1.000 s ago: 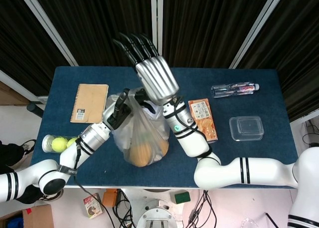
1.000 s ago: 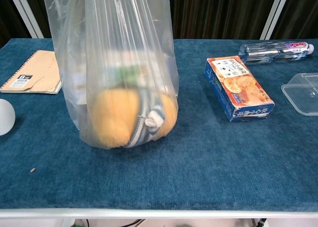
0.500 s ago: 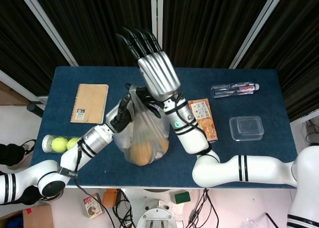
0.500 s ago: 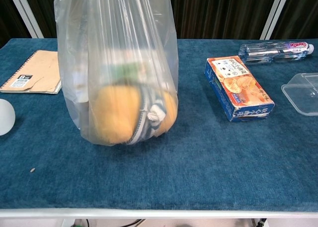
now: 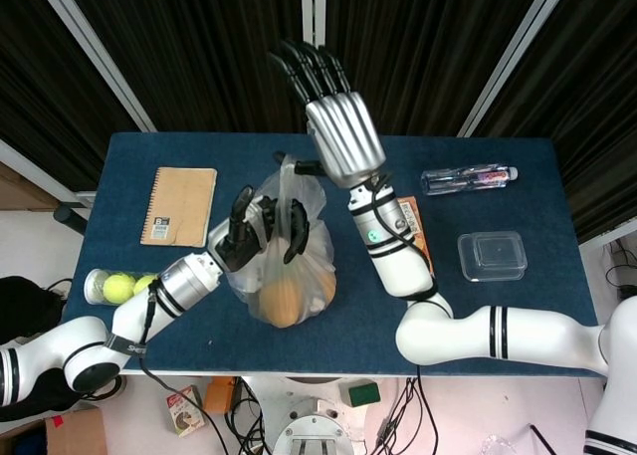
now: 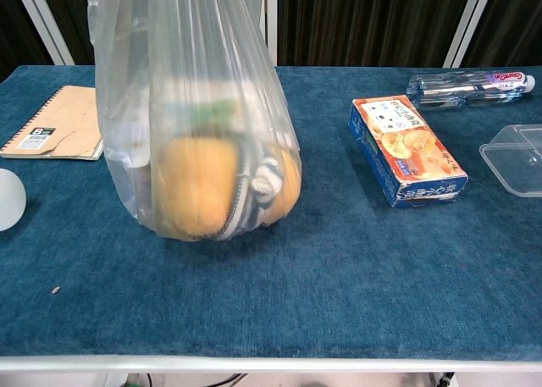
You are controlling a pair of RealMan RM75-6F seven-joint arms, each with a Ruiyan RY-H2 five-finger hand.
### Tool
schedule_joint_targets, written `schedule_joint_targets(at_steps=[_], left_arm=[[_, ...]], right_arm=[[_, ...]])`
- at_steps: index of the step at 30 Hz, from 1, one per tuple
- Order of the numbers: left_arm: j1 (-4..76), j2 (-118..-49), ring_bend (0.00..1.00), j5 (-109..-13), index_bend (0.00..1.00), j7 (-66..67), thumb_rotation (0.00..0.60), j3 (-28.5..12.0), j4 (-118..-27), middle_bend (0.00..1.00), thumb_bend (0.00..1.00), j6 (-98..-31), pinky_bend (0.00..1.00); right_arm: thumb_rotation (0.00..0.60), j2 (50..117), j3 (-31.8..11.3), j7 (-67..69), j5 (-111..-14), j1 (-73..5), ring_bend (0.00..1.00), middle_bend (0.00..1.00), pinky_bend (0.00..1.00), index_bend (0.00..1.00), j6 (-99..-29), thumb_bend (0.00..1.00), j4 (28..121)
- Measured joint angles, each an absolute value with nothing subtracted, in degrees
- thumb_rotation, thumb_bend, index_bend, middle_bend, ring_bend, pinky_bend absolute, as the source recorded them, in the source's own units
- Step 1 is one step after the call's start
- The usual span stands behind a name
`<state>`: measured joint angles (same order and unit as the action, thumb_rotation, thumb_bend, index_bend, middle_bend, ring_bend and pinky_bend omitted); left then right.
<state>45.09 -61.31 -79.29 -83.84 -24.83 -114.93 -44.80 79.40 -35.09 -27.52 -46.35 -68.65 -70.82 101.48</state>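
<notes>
1. Two tennis balls in a clear tube [image 5: 117, 287] lie at the far left edge of the blue-covered table [image 5: 498, 316], with a tan spiral notebook [image 5: 179, 205] just behind them; neither has moved over the last second.
2. Next comes the left hand [image 5: 261, 232]. A second ago it gripped the left edge of the clear thin plastic bag [image 6: 199, 124] near its mouth; now it sits against the bag's side, dark fingers [image 5: 296, 231] spread across the film. Whether it pinches plastic or only presses on it, I cannot tell.
3. The bag itself hangs above the cloth left of the table's middle, drawn up tall, with an orange-yellow rounded item [image 6: 193, 195] and a striped piece beside it at the bottom. Its top has leaned rightward compared with a second ago.
4. The right hand [image 5: 344, 136] has shifted right and slightly up. Its long fingers point away, stretched out side by side, while a strip of the bag's rim appears caught beneath its palm, so it seems to hold the bag up.
5. Judging from this, the bag's weight now hangs mostly from the right hand.
6. Further right, the orange snack box [image 6: 406, 150], the clear water bottle [image 6: 468, 88] and the clear lidded plastic container [image 6: 515, 157] stay where they were.
</notes>
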Motion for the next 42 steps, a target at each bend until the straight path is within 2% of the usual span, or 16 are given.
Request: schedule_joint_targets(at_steps=[9, 15, 21, 26, 29, 34, 42], left_arm=[[44.1, -60.2, 0.68, -82.2, 0.67, -92.7, 0.041, -24.9, -113.8, 0.77, 0.0, -47.5, 0.81], [43.9, -59.8, 0.58, -79.7, 0.58, -93.6, 0.031, -25.6, -112.7, 0.64, 0.0, -48.7, 0.73], [44.0, -59.8, 0.58, -76.7, 0.56, -92.4, 0.032, -26.4, -112.3, 0.63, 0.0, -49.0, 0.72], [44.4, -60.1, 0.48, -75.7, 0.43, -91.0, 0.027, -26.8, -112.3, 0.52, 0.0, -48.7, 0.64], [45.1, -60.3, 0.39, -75.5, 0.35, -89.7, 0.03, -27.0, -112.2, 0.42, 0.0, -48.1, 0.55], [46.5, -60.2, 0.36, -74.0, 0.32, -86.8, 0.012, -28.0, -111.9, 0.38, 0.0, -46.8, 0.51], [49.0, -57.4, 0.36, -67.0, 0.32, -77.9, 0.0, -32.1, -112.8, 0.38, 0.0, -45.7, 0.51]], right_arm=[[0.6, 76.5, -32.4, -24.9, -46.4, -64.8, 0.0, 0.0, 0.0, 0.0, -69.7, 0.14, 102.2], [0.6, 73.7, -29.1, -19.7, -48.9, -60.5, 0.0, 0.0, 0.0, 0.0, -66.9, 0.1, 103.3], [0.6, 68.5, -26.0, -14.5, -53.1, -55.4, 0.0, 0.0, 0.0, 0.0, -64.5, 0.05, 105.7], [0.6, 63.9, -23.9, -9.6, -57.8, -49.8, 0.0, 0.0, 0.0, 0.0, -64.8, 0.04, 108.6], [0.6, 61.2, -22.5, -6.2, -62.5, -45.9, 0.0, 0.0, 0.0, 0.0, -66.7, 0.05, 109.9], [0.6, 56.7, -18.4, -2.3, -72.9, -37.5, 0.0, 0.0, 0.0, 0.0, -73.0, 0.06, 110.6], [0.6, 54.1, -6.1, 1.3, -85.5, -19.8, 0.0, 0.0, 0.0, 0.0, -87.3, 0.08, 106.3]])
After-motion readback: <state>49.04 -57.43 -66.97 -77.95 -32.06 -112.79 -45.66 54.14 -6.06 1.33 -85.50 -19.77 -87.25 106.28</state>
